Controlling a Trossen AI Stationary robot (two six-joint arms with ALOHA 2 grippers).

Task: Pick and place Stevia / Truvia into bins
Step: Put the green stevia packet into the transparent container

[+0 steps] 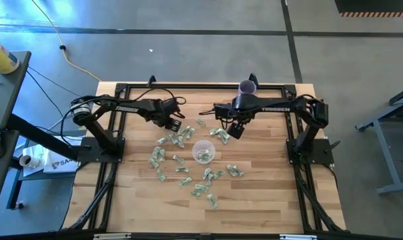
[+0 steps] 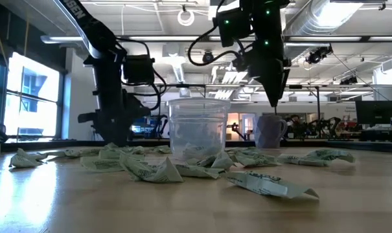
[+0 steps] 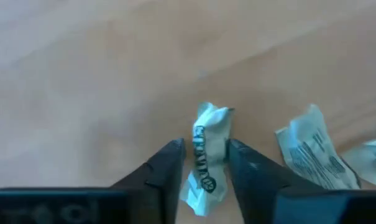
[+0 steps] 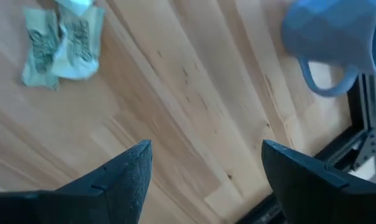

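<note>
Between the left gripper's (image 3: 203,177) fingers, a crumpled packet (image 3: 206,155) not yet gripped, right gripper (image 4: 203,180) spread empty.

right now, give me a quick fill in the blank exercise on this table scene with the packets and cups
1. In the left wrist view, a crumpled packet sits between the left gripper's two ____.
2. The clear cup stands on the wooden table with sweetener packets scattered ____ it.
3. The right gripper hangs over bare wood with its jaws ____.
4. The mug in the right wrist view has its ____ facing the camera.

Missing words: fingers; around; open; handle
</note>
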